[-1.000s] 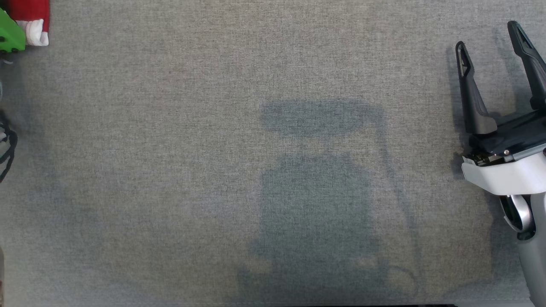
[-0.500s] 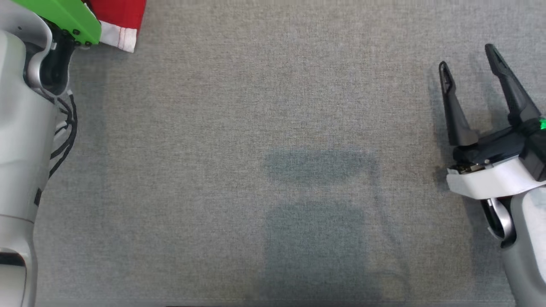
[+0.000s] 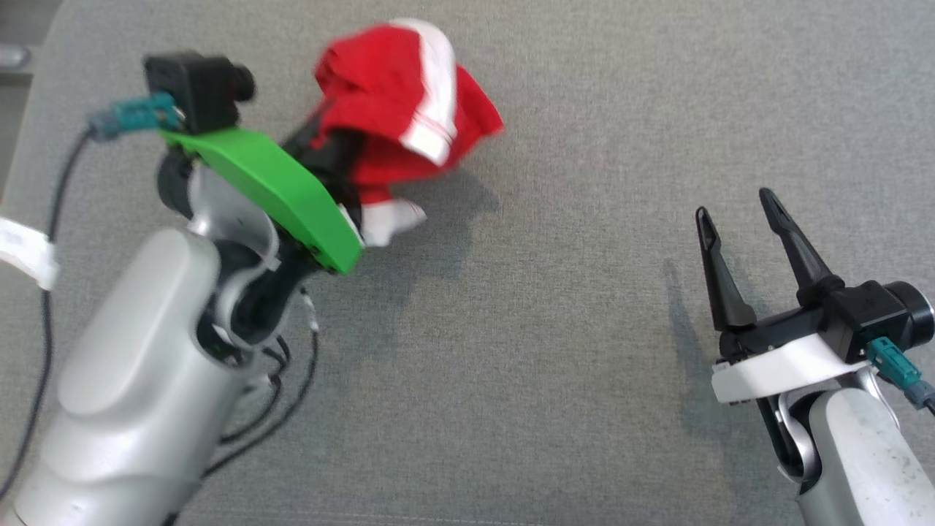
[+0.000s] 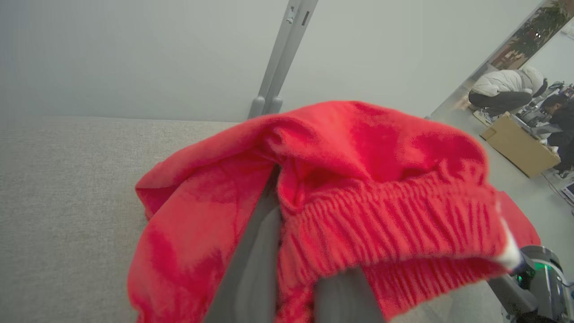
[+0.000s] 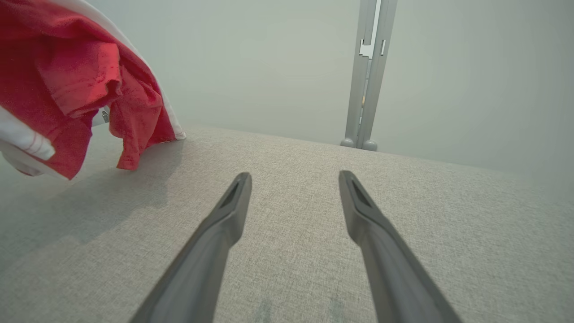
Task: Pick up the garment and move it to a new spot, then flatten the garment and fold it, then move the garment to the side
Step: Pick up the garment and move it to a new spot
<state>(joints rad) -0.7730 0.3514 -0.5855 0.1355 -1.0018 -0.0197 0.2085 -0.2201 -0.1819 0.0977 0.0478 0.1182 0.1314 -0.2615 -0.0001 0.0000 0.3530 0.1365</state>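
Bunched red garment, white trim

Your left arm comes in from the lower left, its pale forearm angled up and to the right and the green wrist plate on top. The left gripper is pinched tight on the red garment, fingertips buried in cloth. Your right arm stands at the lower right with the right gripper spread wide and empty, its two dark fingers straight, well apart and pointing up the head view.
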